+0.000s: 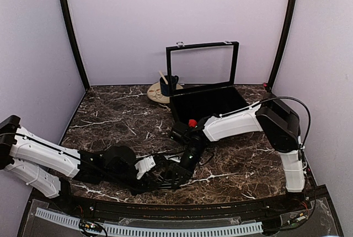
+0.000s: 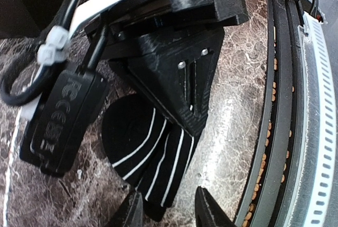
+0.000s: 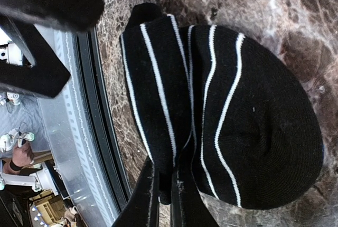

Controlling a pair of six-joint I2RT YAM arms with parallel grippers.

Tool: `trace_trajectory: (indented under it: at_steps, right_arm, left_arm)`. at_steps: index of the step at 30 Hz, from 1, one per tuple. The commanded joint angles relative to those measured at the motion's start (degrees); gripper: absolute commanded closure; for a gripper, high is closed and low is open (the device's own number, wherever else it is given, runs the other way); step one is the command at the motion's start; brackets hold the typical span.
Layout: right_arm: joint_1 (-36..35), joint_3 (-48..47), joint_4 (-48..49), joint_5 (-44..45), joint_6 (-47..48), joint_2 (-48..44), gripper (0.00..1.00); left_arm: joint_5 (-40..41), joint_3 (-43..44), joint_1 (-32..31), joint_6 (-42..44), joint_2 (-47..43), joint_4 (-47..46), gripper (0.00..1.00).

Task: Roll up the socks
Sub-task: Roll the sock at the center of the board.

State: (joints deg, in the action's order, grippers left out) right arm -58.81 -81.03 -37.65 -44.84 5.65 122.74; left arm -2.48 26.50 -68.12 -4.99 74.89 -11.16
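Observation:
A black sock with thin white stripes (image 3: 222,105) lies partly rolled on the marble table, near its front edge. My right gripper (image 3: 165,171) is shut on a fold of this sock (image 2: 142,142) at its edge. In the left wrist view the right gripper's black body (image 2: 179,63) hangs over the sock. My left gripper (image 2: 169,198) is open, its fingers (image 2: 211,208) either side of the sock's narrow end with a gap showing. In the top view both grippers meet low at the middle front (image 1: 179,173), and the sock is partly hidden under them. A small red thing (image 1: 192,122) sits at the black box's near corner.
A black box (image 1: 207,102) with its lid (image 1: 201,63) standing open sits at the back centre. A dark blue mug (image 1: 168,85) rests on a beige plate (image 1: 156,95) left of it. The table's raised front rail (image 2: 296,132) runs close beside the sock.

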Motion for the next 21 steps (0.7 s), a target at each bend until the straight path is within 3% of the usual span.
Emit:
trace_trajectory:
  at_steps: [1,21]
  right_arm:
    - [0.36,-0.48,-2.93,-0.46,-0.11,1.54,1.0]
    - [0.43,-0.7,-3.38,-2.03,0.33,2.16,1.0]
  left_arm:
    - [0.58,2.45,-0.35,4.92,1.99,-0.63,0.63]
    - [-4.6,7.57,-1.34,11.06,9.48,2.35,0.63]
